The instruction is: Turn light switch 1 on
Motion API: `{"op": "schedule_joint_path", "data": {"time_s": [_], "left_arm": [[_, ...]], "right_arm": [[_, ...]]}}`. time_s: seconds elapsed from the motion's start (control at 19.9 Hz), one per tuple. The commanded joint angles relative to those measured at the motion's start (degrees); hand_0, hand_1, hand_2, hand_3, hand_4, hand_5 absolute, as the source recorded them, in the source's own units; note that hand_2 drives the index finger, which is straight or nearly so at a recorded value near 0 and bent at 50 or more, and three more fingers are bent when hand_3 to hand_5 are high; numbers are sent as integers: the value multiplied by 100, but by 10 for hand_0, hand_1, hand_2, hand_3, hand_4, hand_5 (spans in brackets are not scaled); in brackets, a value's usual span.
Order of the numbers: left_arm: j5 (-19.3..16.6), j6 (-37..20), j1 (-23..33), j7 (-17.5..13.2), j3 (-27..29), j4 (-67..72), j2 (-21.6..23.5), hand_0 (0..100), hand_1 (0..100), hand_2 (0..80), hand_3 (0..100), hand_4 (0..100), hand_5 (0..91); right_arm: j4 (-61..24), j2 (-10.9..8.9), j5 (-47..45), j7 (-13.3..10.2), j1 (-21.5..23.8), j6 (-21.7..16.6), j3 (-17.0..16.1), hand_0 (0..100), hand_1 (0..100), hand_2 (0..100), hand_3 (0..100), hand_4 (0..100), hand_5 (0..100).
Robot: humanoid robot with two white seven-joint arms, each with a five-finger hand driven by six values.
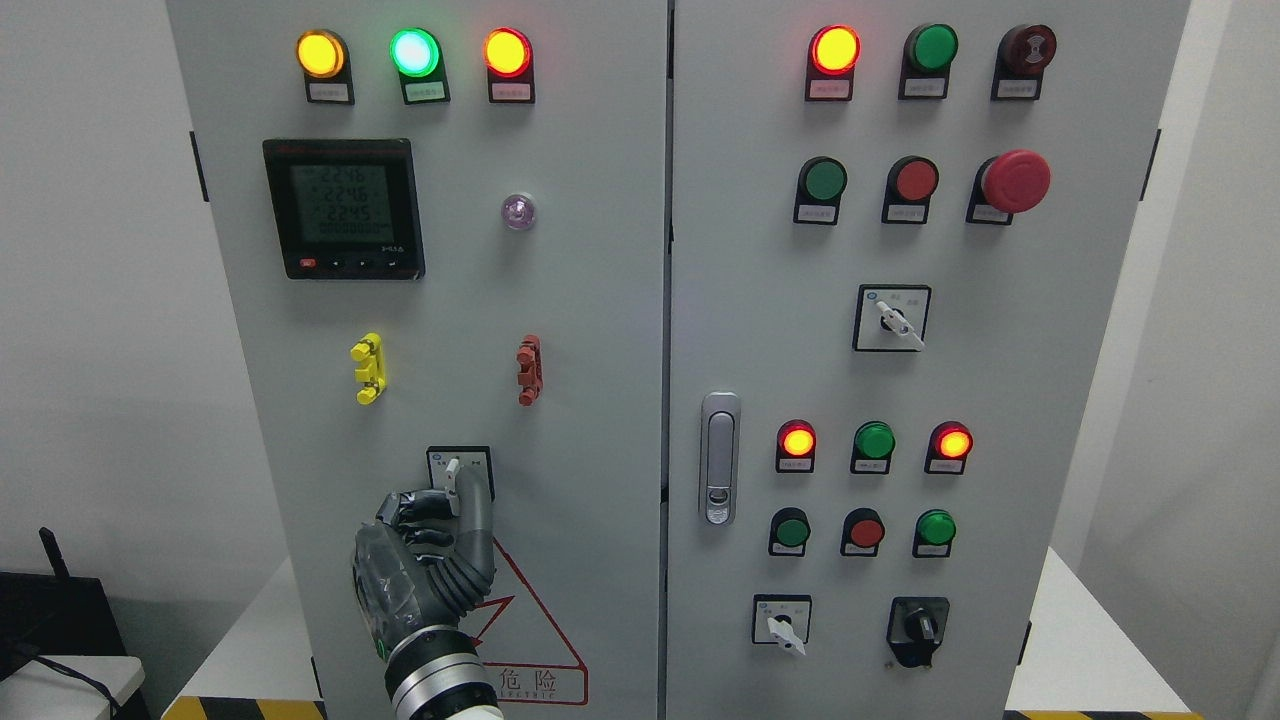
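Head view: on the left door of the grey cabinet (600, 300), a dark meter (343, 209) sits under yellow, green and red lamps, with a yellow clip (368, 368) and a red clip (529, 370) lower down. Below them, low on that door, is the light switch (457, 470), its small white knob upright. The left hand (425, 560) rises from the bottom edge, fingers curled together and pinching that knob, thumb beside it. Further right, a door handle (719, 458) sits at the right door's edge, then rows of buttons and a big red stop button (1014, 181).
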Motion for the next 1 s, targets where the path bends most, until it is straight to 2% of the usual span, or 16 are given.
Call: {"op": "schedule_joint_path", "data": {"time_s": [0.0, 0.4, 0.65, 0.95], "left_arm": [[46, -8, 0, -17, -16, 1, 0, 447, 390, 582, 669, 738, 682], [72, -8, 0, -17, -16, 1, 0, 573, 337, 607, 686, 743, 691], [81, -8, 0, -44, -16, 1, 0, 601, 317, 612, 688, 749, 693], [81, -8, 0, -44, -25, 1, 0, 688, 204, 625, 698, 754, 695]], "right_arm": [[4, 0, -106, 14, 0, -1, 0, 120, 389, 0, 0, 0, 0], [-5, 0, -106, 14, 0, -1, 0, 120, 389, 0, 0, 0, 0], [4, 0, -106, 14, 0, -1, 0, 120, 389, 0, 0, 0, 0], [-5, 0, -106, 14, 0, -1, 0, 120, 389, 0, 0, 0, 0]]}}
